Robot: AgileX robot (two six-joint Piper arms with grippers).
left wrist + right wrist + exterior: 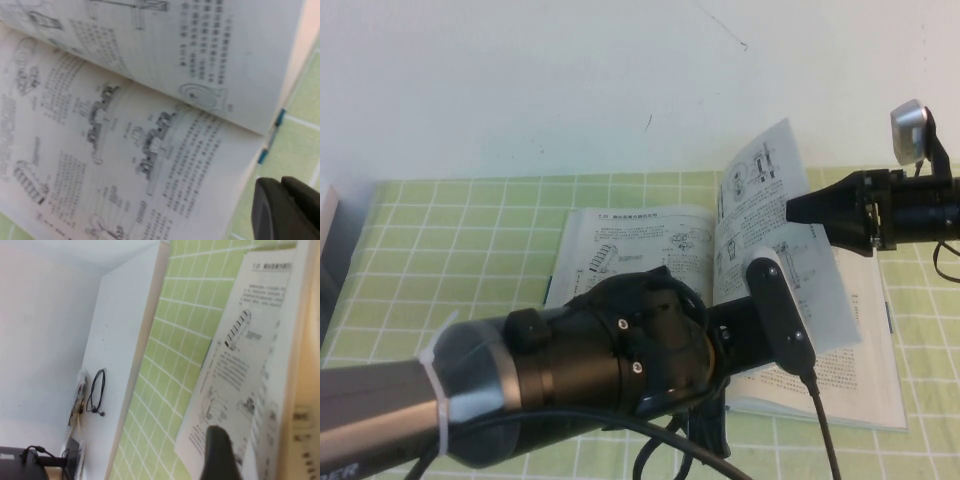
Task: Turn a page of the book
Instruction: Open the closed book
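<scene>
The book (620, 260) lies open on the green grid mat. The page (765, 190) stands lifted from the book's right half, leaning up and to the right. My right gripper (798, 210) comes in from the right and is shut on the page's outer edge. In the right wrist view one dark finger (217, 455) lies against the page (302, 405); the other finger is hidden behind it. My left gripper (285, 210) is shut and empty, just off the book's blue-edged (270, 142) side. In the high view it is hidden by the left arm's own wrist (775, 310).
The green mat (470, 230) surrounds the book, with a white wall behind. A dark object (330, 260) sits at the far left edge. The bulky left arm (570, 370) and its cable (820, 420) cover the near part of the book. A black cable (97, 390) hangs on a white board.
</scene>
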